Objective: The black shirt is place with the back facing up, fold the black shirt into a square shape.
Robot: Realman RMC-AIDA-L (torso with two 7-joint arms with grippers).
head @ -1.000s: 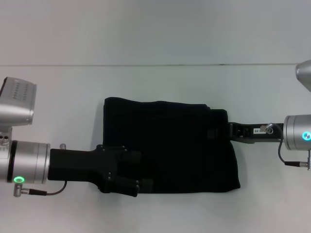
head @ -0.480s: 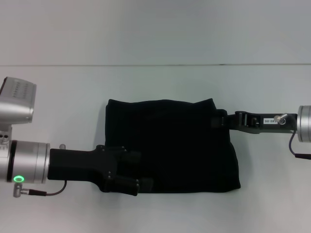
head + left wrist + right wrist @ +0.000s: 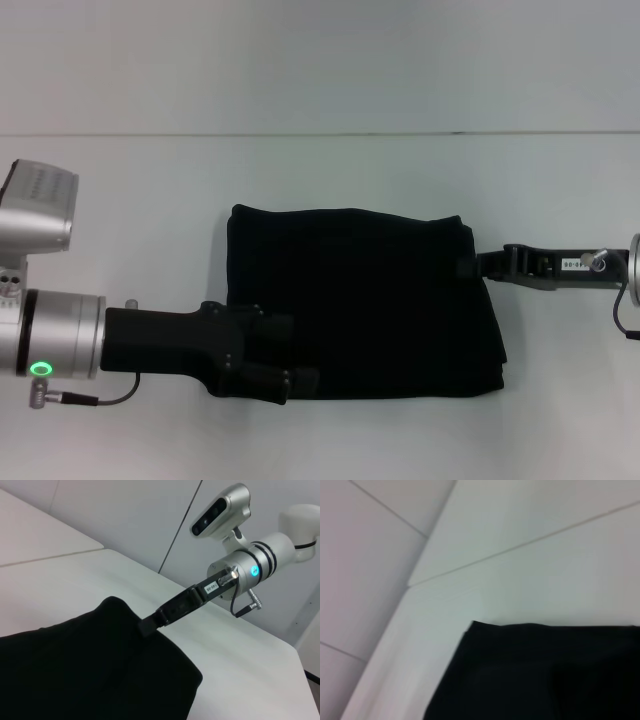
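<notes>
So closest to the camera in the head view you've got the left gripper, coming in from the robot's left side with its black body lying low over the table. Its fingers hover above the near left part of the black shirt, and they look wide open, not holding the fabric, though black on black makes the exact fingertip line hard to read.

The black shirt itself is already folded down into a chunky, roughly rectangular block, a bit wider than it is deep, lying flat around the middle of the white table. The near edge runs fairly straight, the right edge slants outward toward the front, and the far edge has a slight wave. You can see layered edges stacked at the near right corner.

Further back on the right side, the right gripper reaches in horizontally from the robot's right and meets the shirt at its far right corner. The left wrist view shows this better: the right gripper tip is clamped onto the raised corner of the black shirt, fabric bunched up at the tip.

The right wrist view just shows the black shirt edge against the pale table
</notes>
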